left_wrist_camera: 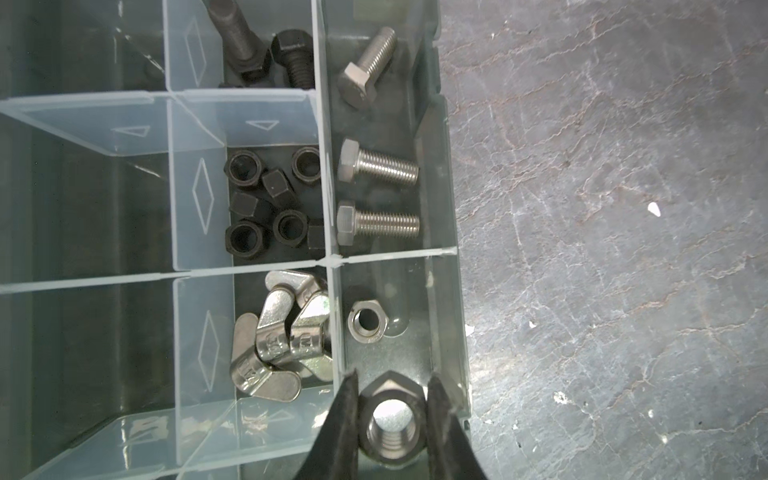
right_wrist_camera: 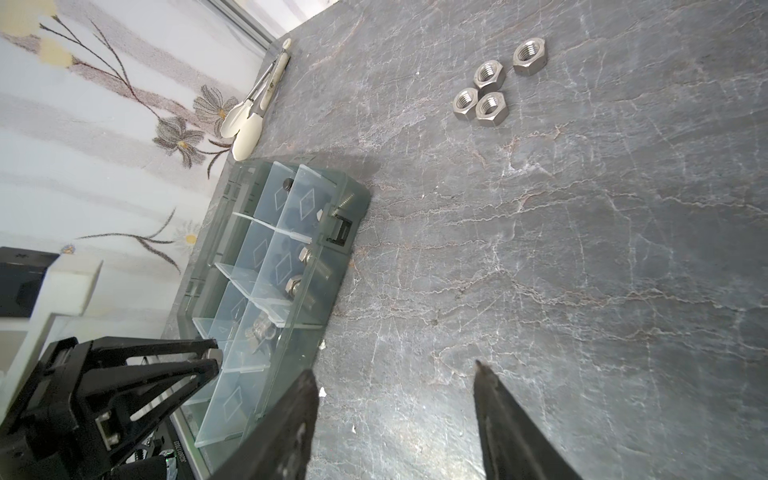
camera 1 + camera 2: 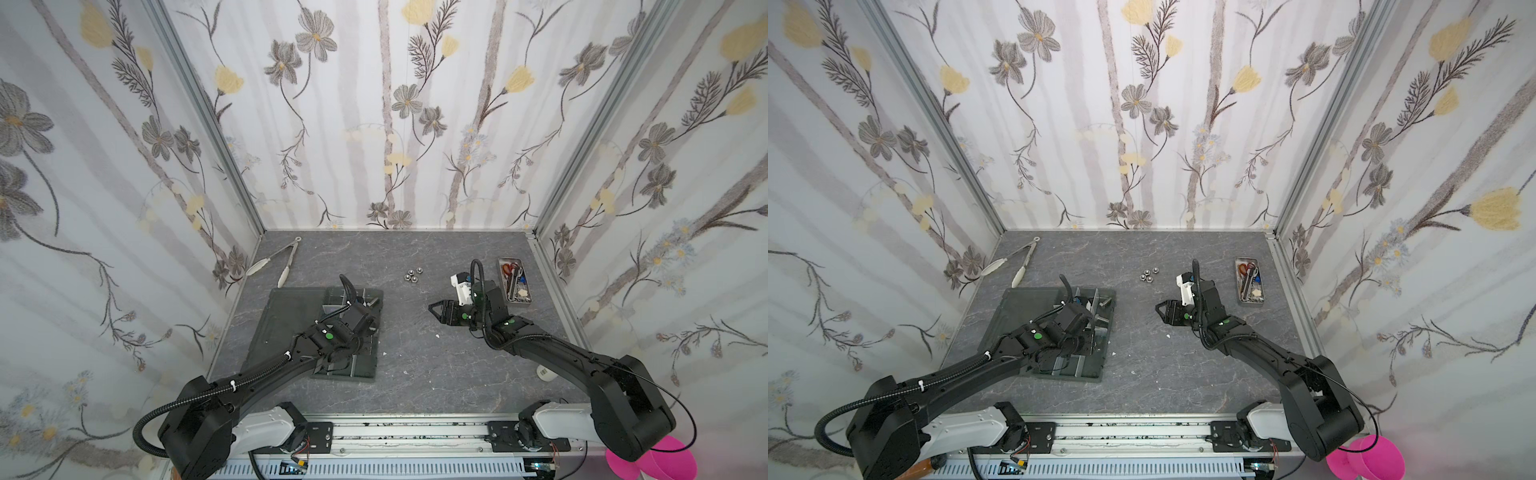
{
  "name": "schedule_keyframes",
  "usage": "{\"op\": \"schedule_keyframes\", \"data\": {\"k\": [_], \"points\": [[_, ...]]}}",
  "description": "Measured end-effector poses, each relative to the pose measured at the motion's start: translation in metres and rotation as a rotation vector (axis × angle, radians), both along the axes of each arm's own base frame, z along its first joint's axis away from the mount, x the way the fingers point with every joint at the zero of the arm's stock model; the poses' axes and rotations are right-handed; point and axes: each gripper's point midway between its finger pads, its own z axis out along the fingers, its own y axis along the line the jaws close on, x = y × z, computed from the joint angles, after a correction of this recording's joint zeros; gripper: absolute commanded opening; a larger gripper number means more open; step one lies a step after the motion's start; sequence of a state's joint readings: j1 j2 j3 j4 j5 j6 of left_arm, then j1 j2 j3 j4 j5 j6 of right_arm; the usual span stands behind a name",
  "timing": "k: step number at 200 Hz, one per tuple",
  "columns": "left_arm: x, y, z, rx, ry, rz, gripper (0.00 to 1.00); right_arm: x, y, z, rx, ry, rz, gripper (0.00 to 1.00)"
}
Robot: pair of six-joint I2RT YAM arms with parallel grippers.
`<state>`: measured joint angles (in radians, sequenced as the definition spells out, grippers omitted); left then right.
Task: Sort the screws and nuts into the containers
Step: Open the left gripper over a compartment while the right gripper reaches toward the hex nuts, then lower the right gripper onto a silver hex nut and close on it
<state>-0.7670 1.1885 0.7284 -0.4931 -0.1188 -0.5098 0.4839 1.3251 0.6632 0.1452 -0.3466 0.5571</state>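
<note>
Silver nut [image 1: 390,444], seemingly gripped, in left end effector [image 1: 392,376]

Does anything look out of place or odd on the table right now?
The organiser tray looks tidily sorted. The oddity is small white flecks scattered on the table beside it: debris, not hardware. Four silver nuts lie loose.

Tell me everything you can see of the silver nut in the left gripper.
The held nut is a shiny silver hex nut, metal by its look, and its threaded bore faces the left wrist camera. The left gripper has its dark jaws pressed on two opposite flats. The nut hangs over a cell at the outer wall of the organiser tray. That cell holds one loose silver nut and lies next to the cell of wing nuts. Whether it touches the cell floor cannot be told.
</note>
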Motion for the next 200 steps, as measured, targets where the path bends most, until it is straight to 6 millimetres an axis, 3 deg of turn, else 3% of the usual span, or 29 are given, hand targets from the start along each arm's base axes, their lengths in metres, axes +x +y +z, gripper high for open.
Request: {"op": "schedule_keyframes", "data": {"k": [45, 73, 148, 200], "points": [[0.002, -0.005, -0.001, -0.015, -0.003, -0.003, 0.48, 0.007, -0.002, 0.0, -0.046, -0.009, -0.018, 0.61], [0.006, -0.007, 0.006, -0.026, -0.019, -0.002, 0.55, 0.01, -0.005, -0.004, -0.087, -0.006, -0.025, 0.61], [0.023, -0.002, 0.08, -0.09, -0.236, -0.004, 0.73, 0.046, -0.004, -0.012, -0.212, 0.003, -0.059, 0.63], [0.028, 0.017, 0.108, -0.088, -0.356, 0.026, 0.91, 0.088, 0.005, -0.018, -0.286, 0.007, -0.092, 0.62]]}}
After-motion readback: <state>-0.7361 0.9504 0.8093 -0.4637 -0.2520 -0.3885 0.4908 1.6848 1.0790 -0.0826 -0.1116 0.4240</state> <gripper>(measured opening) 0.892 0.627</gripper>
